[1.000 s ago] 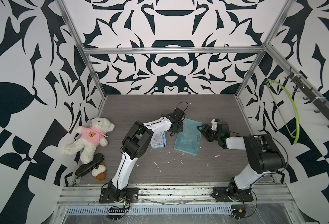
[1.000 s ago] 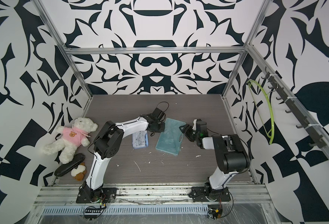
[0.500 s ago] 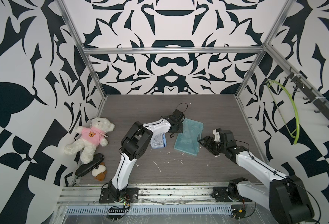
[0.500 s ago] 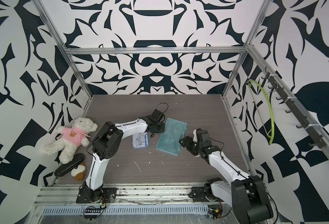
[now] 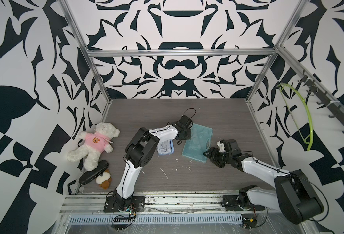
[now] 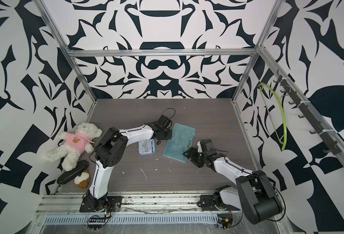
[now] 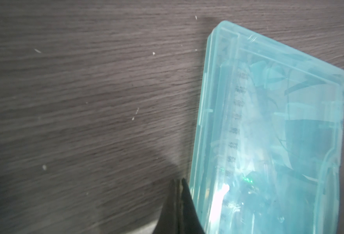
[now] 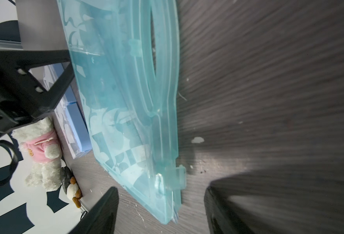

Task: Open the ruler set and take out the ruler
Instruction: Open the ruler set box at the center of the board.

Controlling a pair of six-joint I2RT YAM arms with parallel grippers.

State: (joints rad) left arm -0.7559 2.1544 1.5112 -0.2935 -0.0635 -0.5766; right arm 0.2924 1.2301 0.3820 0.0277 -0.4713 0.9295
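The ruler set (image 5: 198,141) (image 6: 179,141) is a flat, see-through teal case lying on the table with its lid down. A ruler (image 7: 236,121) shows through the lid as a numbered scale. My left gripper (image 5: 186,135) (image 6: 167,135) (image 7: 180,180) is shut with nothing in it, its tips against the case's (image 7: 268,131) left long edge. My right gripper (image 5: 210,157) (image 6: 191,157) (image 8: 161,190) stands open at the near right corner, its fingers on either side of that corner and of a latch tab (image 8: 180,176) on the case (image 8: 126,101).
A small clear blue box (image 5: 165,147) lies just left of the case, under my left forearm. A white teddy bear (image 5: 95,144), a black pouch (image 5: 94,174) and a small plush (image 5: 104,179) lie by the left wall. A green hanger (image 5: 300,113) hangs on the right wall.
My right arm has swung its elbow out to the right and toward me, and its gripper has moved from the case's right edge toward me to the near right corner. The left arm and the case have not moved.
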